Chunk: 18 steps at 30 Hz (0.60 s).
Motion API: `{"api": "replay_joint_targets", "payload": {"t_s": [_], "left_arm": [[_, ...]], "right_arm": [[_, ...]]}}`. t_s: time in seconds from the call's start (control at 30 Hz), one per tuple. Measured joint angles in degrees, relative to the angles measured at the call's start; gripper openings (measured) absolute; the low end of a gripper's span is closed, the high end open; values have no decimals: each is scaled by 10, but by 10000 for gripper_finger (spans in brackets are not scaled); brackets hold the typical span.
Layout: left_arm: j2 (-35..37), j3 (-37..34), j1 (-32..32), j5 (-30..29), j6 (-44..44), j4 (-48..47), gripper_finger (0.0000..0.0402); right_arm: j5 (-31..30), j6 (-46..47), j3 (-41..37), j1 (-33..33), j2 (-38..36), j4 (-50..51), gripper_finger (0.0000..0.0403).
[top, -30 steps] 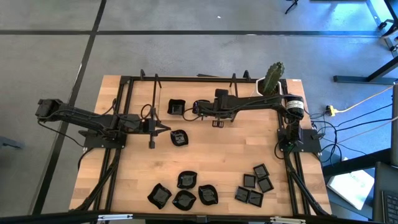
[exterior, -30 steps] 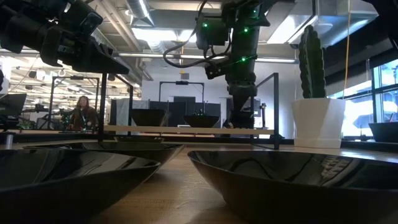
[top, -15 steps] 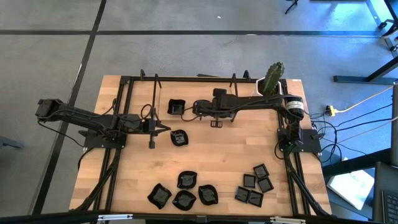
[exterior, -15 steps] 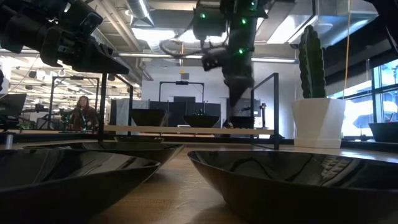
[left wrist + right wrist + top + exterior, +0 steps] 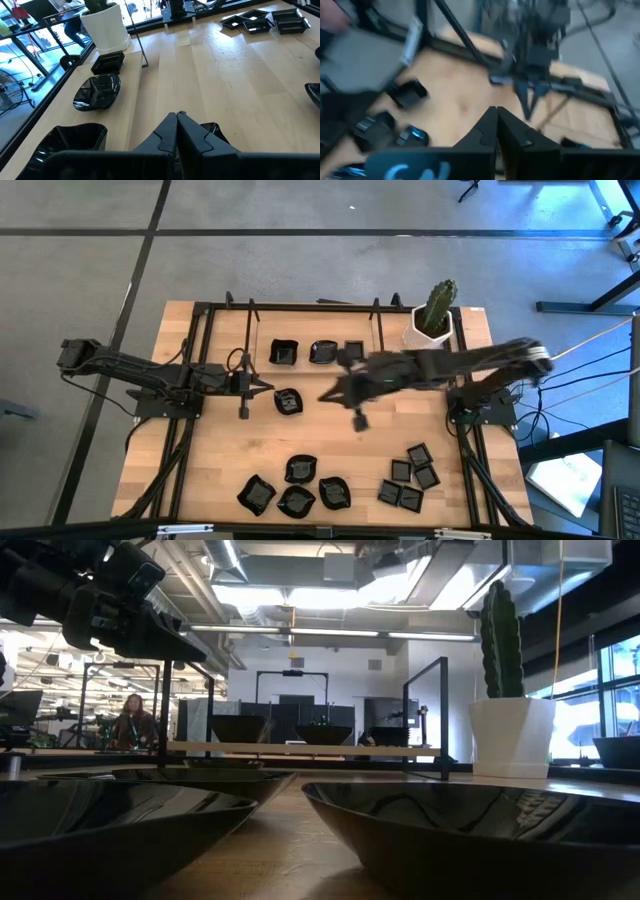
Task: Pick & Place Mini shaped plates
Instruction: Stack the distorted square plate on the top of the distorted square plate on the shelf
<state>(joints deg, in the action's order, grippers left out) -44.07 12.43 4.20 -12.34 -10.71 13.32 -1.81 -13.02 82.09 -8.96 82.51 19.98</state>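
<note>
Mini shaped plates, tiny dishes of glossy black, lay scattered over the pale wooden slat table (image 5: 330, 440) in several clusters. Three sat in a row along the far edge: a wavy-rimmed dish (image 5: 284, 353), a rounded dish (image 5: 323, 352) and a ribbed square dish (image 5: 353, 350). One more wavy dish (image 5: 288, 401) lay alone near the table's middle, just beside the tip of the left gripper (image 5: 262, 388). Four rounded, wavy-rimmed dishes (image 5: 297, 501) were grouped at the near edge, and five small square dishes (image 5: 411, 477) were grouped to their right, some touching. Their surfaces were shiny and caught bright reflections; in the low view two broad black bowls (image 5: 470, 835) filled the foreground, smooth and mirror-like.

The left wrist view showed the far row close by: the ribbed square one (image 5: 108, 62) beside the white tapered plant pot (image 5: 104, 27), the rounded one (image 5: 97, 92) next, and a wavy one (image 5: 70, 142) nearest.

The left gripper's dark, pointed fingers (image 5: 170, 134) were pressed together with nothing between them, hovering above the wood. The right gripper (image 5: 334, 394) hung over the middle of the table at the end of its blurred, outstretched dark arm; in its own wrist view its fingers (image 5: 492, 127) met tip to tip, clenched and empty.

The green ribbed cactus (image 5: 438, 302) stood upright in the white pot at the far right corner, inside the black metal frame (image 5: 205, 330) bordering the table.
</note>
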Motion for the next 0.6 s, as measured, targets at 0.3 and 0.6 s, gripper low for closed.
{"api": "replay_joint_targets", "payload": {"t_s": [0.3, 0.6], "left_arm": [[0, 0, 0, 0, -1, 0, 4], [0, 0, 0, 0, 0, 2, 4]], "right_arm": [[80, 85, -360, -82, -204, -276, 7], [80, 29, -591, -94, -303, -536, 6]]}}
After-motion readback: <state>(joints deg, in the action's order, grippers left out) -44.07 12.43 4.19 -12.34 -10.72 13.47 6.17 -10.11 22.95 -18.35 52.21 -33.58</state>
